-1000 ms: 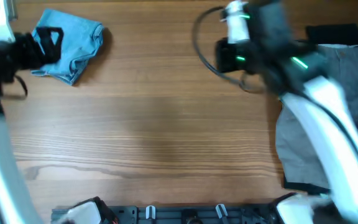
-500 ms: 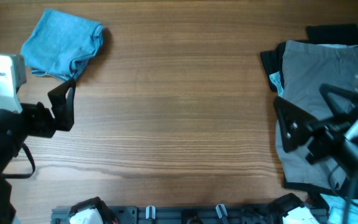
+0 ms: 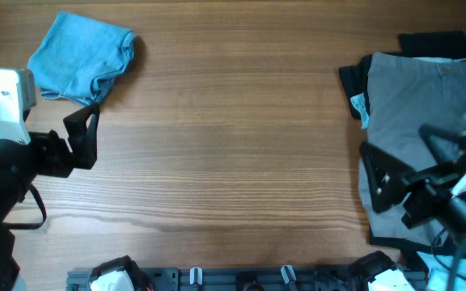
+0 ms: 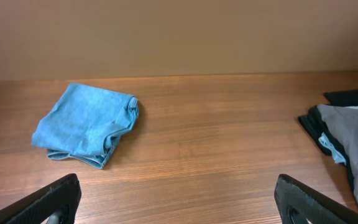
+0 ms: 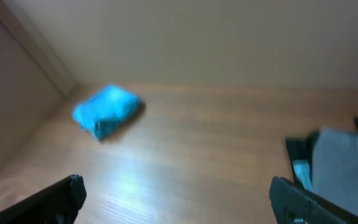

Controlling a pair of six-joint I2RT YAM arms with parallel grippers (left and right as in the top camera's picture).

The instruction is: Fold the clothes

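Observation:
The clothes (image 3: 81, 65) lie as a small folded light-blue denim bundle at the far left of the wooden table, also seen in the left wrist view (image 4: 87, 124) and, blurred, in the right wrist view (image 5: 107, 111). My left gripper (image 3: 83, 140) hangs nearer than the bundle and apart from it, open, with only bare wood between its fingers (image 4: 179, 208). My right gripper (image 3: 383, 183) hovers open at the near right, over the edge of a grey garment, holding nothing (image 5: 179, 205).
A grey garment (image 3: 427, 105) lies spread at the right on top of a black one (image 3: 432, 40), with a light-blue tag at its left edge (image 3: 361, 105). A black rail with arm mounts (image 3: 233, 279) runs along the table's front edge.
The left gripper has drawn back from the blue bundle toward the near left. The right arm has swung from the far middle down to the near right. The left has hardly moved in the last half second; the right is still moving.

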